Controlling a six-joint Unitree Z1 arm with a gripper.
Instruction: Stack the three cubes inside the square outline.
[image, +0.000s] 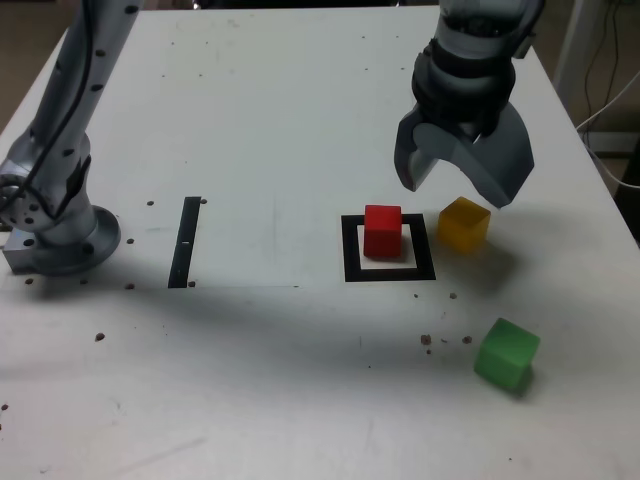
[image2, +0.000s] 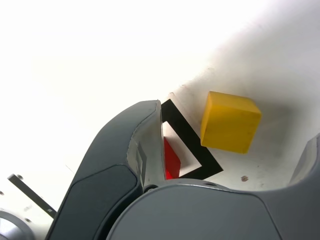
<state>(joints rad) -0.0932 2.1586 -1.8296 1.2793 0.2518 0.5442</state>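
Note:
The red cube (image: 382, 230) sits inside the black square outline (image: 390, 271) on the white table. The yellow cube (image: 464, 223) rests on the table just past the outline's edge, to the exterior view's right. The green cube (image: 506, 354) lies apart, nearer the front right. My gripper (image: 455, 190) hangs open above the yellow cube, holding nothing. In the wrist view the yellow cube (image2: 230, 122) shows between the two fingers (image2: 142, 150), and the red cube (image2: 171, 160) and the outline (image2: 187, 132) are partly hidden behind one finger.
A thin black strip (image: 186, 241) lies on the table at the exterior view's left. The arm's metal base (image: 60, 238) stands at the left edge. Small dark specks dot the tabletop. Cables hang beyond the table's right edge (image: 610, 110).

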